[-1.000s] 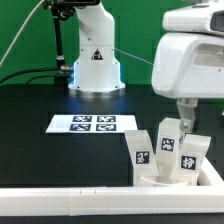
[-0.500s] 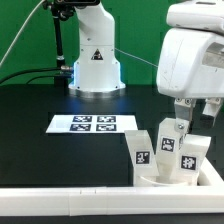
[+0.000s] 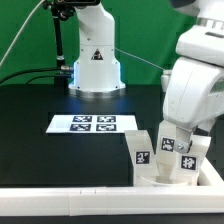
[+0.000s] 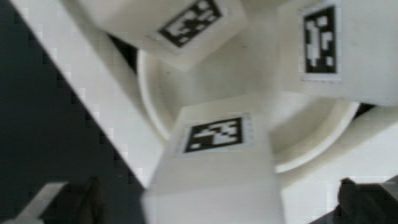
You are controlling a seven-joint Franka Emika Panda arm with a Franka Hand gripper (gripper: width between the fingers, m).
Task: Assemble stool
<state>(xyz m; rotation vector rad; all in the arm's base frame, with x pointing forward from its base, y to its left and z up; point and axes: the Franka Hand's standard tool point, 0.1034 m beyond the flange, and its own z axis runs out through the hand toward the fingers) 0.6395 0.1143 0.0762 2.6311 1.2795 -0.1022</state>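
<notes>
We see three legs (image 3: 162,147) standing upright on the seat (image 4: 302,120). The gripper (image 4: 210,200), fingers spread wide and empty, hovers over one; tightening probably remains.

The white arm reaches down at the exterior view's right, wrist lowered, its end effector (image 4: 199,200) spread wide.

No readable text; only b/w marker tags on legs (image 3: 165,152) and the white sheet, apparently codes.
</notes>
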